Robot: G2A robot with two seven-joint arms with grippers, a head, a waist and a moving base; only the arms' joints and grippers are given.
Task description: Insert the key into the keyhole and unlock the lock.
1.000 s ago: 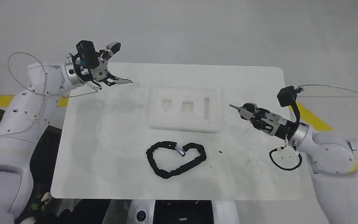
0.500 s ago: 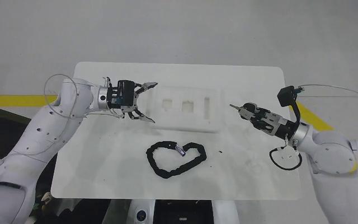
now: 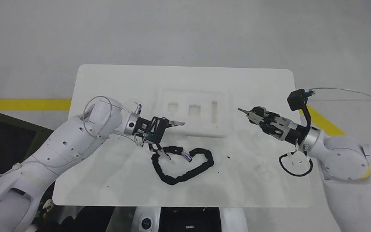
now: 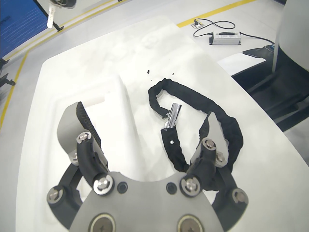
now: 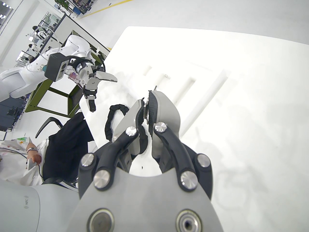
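A black fabric-covered chain lock (image 3: 184,168) lies in a heart-shaped loop on the white table (image 3: 261,180), its silver lock cylinder (image 3: 186,154) at the top of the loop. My left gripper (image 3: 166,136) hangs open just left of the cylinder (image 4: 173,115), one finger (image 4: 207,126) over the chain (image 4: 217,112), the other finger (image 4: 82,117) by the foam tray. At the table's right side my right gripper (image 3: 255,113) is held in the air, shut on the key (image 3: 243,110), whose blade points toward the tray. The right gripper (image 5: 146,106) hides most of the key there.
A white foam tray (image 3: 191,124) with three recesses sits mid-table, just behind the chain. Small black specks (image 3: 230,156) lie right of the loop. A power adapter with cables (image 4: 225,37) lies on the floor beyond the table edge.
My left arm has swung from the table's far-left corner in to the chain, its open gripper now beside the lock cylinder. The right arm with the key has stayed still.
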